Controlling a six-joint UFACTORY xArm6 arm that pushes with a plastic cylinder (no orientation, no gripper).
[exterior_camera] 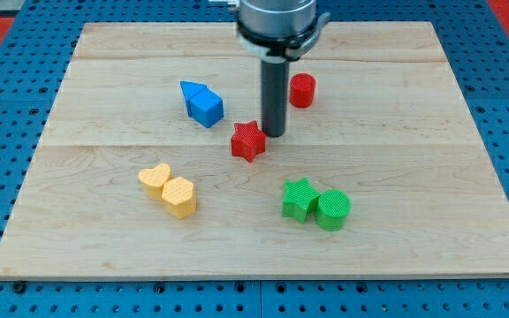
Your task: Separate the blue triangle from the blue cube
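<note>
The blue triangle (192, 89) and the blue cube (207, 108) sit touching each other on the wooden board (414, 177), left of centre, with the triangle at the cube's upper left. My tip (274, 134) stands to their right, about a block's width from the cube. The tip is right beside the red star (248, 140), at its upper right.
A red cylinder (301, 90) stands right of the rod. A yellow heart (155, 179) and a yellow hexagon (179, 196) touch at the lower left. A green star (299, 199) and a green cylinder (332, 209) touch at the lower right.
</note>
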